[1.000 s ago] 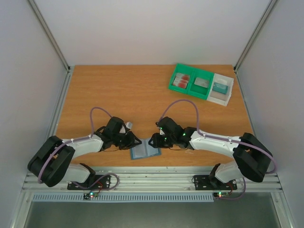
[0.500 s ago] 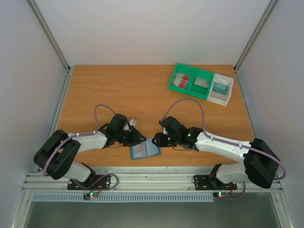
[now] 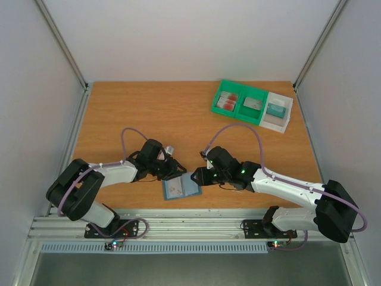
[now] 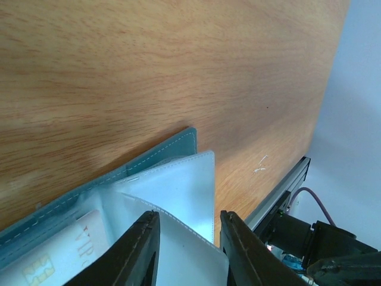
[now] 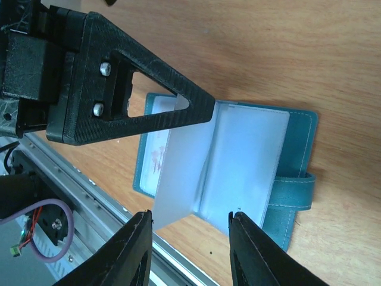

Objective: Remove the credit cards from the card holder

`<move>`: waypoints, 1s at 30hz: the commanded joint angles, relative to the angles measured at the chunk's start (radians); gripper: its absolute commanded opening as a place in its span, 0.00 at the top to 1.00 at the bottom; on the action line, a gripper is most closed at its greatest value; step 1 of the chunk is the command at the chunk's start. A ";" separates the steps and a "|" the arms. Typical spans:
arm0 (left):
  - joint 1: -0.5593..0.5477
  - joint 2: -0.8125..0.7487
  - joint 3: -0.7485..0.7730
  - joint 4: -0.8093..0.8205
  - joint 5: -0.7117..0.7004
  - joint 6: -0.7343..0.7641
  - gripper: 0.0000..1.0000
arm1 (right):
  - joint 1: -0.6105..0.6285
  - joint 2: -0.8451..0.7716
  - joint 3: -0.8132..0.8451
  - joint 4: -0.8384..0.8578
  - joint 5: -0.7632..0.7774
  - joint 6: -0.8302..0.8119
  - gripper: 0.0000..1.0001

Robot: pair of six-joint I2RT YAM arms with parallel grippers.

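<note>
Card holder (image 3: 181,189) open flat, flanked by left gripper (image 3: 177,171) and right gripper (image 3: 195,177), both with jaws apart; card (image 5: 155,158) nearer left.

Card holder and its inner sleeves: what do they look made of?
The card holder looks like matte teal fabric or faux leather; pale stitching runs along its edge. The inner sleeves look like frosted, translucent plastic: a credit card shows faintly through one.

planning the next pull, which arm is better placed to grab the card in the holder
Probably left: the left end effector sits at the card holder page where a card shows; the right end effector straddles clear sleeves.
</note>
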 commanded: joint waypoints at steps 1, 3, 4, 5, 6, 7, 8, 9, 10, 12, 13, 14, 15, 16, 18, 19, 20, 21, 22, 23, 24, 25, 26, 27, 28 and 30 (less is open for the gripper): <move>-0.005 -0.020 0.025 -0.037 -0.046 -0.001 0.68 | 0.006 -0.020 -0.013 0.000 -0.028 -0.023 0.63; -0.004 -0.052 0.075 -0.168 -0.082 0.048 0.63 | 0.006 -0.037 -0.019 -0.008 -0.026 -0.025 0.63; -0.004 -0.062 0.097 -0.211 -0.096 0.073 0.60 | 0.006 -0.045 -0.024 -0.013 -0.022 -0.025 0.62; -0.003 -0.073 0.113 -0.243 -0.105 0.095 0.59 | 0.007 -0.053 -0.026 -0.018 -0.019 -0.024 0.63; -0.001 -0.081 0.126 -0.266 -0.114 0.104 0.58 | 0.006 -0.057 -0.026 -0.024 -0.016 -0.022 0.63; 0.001 -0.092 0.136 -0.282 -0.123 0.112 0.58 | 0.007 -0.059 -0.026 -0.028 -0.016 -0.022 0.62; 0.004 -0.104 0.142 -0.297 -0.139 0.116 0.58 | 0.006 -0.060 -0.026 -0.030 -0.016 -0.020 0.62; 0.008 -0.119 0.143 -0.309 -0.157 0.117 0.58 | 0.006 -0.056 -0.024 -0.029 -0.018 -0.017 0.62; 0.013 -0.136 0.139 -0.316 -0.175 0.116 0.58 | 0.006 -0.054 -0.023 -0.028 -0.021 -0.013 0.62; 0.031 -0.173 0.123 -0.323 -0.195 0.120 0.57 | 0.006 -0.043 -0.022 -0.014 -0.021 -0.005 0.62; 0.039 -0.192 0.114 -0.332 -0.205 0.123 0.56 | 0.006 -0.035 -0.020 -0.007 -0.019 0.001 0.62; 0.048 -0.209 0.109 -0.351 -0.217 0.128 0.56 | 0.006 -0.024 -0.016 0.000 -0.019 0.005 0.62; 0.058 -0.222 0.107 -0.382 -0.230 0.134 0.56 | 0.006 -0.010 -0.010 0.005 -0.021 0.011 0.62; 0.068 -0.233 0.107 -0.407 -0.234 0.147 0.56 | 0.008 0.005 -0.003 0.012 -0.026 0.014 0.63; 0.085 -0.256 0.086 -0.400 -0.206 0.163 0.56 | 0.007 0.034 0.010 0.030 -0.037 0.021 0.63; 0.090 -0.267 0.073 -0.384 -0.184 0.159 0.56 | 0.007 0.046 0.014 0.039 -0.040 0.023 0.64; 0.092 -0.279 0.065 -0.374 -0.169 0.155 0.56 | 0.007 0.057 0.020 0.047 -0.041 0.025 0.64; 0.094 -0.289 0.060 -0.380 -0.167 0.150 0.56 | 0.006 0.069 0.026 0.052 -0.040 0.027 0.64; 0.094 -0.295 0.061 -0.396 -0.173 0.148 0.56 | 0.007 0.082 0.034 0.057 -0.038 0.030 0.64; 0.095 -0.301 0.062 -0.411 -0.179 0.149 0.56 | 0.007 0.095 0.039 0.061 -0.036 0.031 0.64; 0.096 -0.304 0.059 -0.415 -0.180 0.152 0.55 | 0.007 0.111 0.045 0.066 -0.035 0.034 0.64; 0.096 -0.307 0.054 -0.416 -0.176 0.156 0.54 | 0.007 0.130 0.054 0.072 -0.033 0.036 0.64; 0.096 -0.308 0.049 -0.419 -0.172 0.158 0.52 | 0.007 0.158 0.063 0.078 -0.036 0.039 0.64; 0.096 -0.309 0.045 -0.422 -0.168 0.159 0.52 | 0.007 0.181 0.074 0.086 -0.039 0.043 0.64; 0.096 -0.311 0.042 -0.428 -0.164 0.161 0.51 | 0.007 0.204 0.083 0.097 -0.049 0.048 0.64; 0.100 -0.314 0.035 -0.437 -0.157 0.169 0.50 | 0.007 0.252 0.102 0.130 -0.068 0.063 0.65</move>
